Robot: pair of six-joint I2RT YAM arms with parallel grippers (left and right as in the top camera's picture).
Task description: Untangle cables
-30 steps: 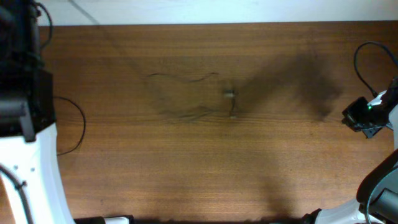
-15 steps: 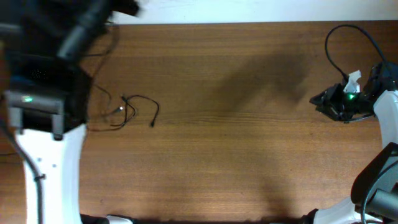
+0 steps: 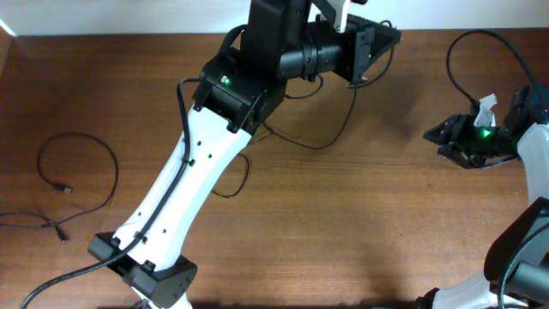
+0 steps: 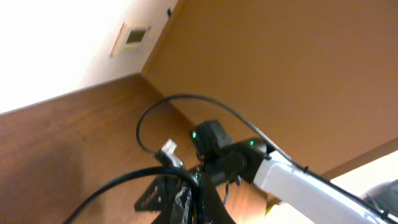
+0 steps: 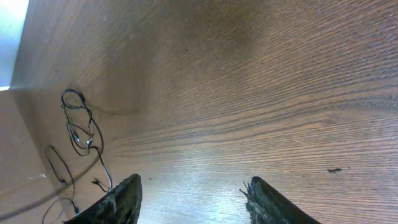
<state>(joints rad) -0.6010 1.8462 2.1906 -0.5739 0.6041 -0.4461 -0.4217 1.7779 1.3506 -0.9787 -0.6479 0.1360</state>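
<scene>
**Cable untangling, partly done**

The cables (image 3: 113, 176) lie in loose loops at the left edge of the bench (image 3: 343, 240), with some strands twisted together. Another thin cord (image 3: 326, 144) trails beneath the left arm. The left gripper (image 3: 386, 41), raised over the far centre, has closed jaws; whether they pinch a cord cannot be told. The right gripper (image 5: 193, 182), low at the right, holds its jaws apart and empty.

Cables (image 3: 115, 170): thin black cords, flat on tabletop (image 3: 343, 223) at ~9 o'clock, nr left edge. One makes a wide open loop, w/ a small plug (image 3: 66, 188) lying inside it at the loop's 7 o'clock. 2nd strand (image 3: 26, 221) runs at ~8 o'clock, ending in another plug (image 3: 60, 233), just apart from loop. Right wrist view: cords (image 5: 79, 124) bunch into small crossing loops w/ pale connectors mid-tangle, not separated. Thin strand (image 3: 316, 147) sags at 12 o'clock; can't tell if it's one of them.
</scene>
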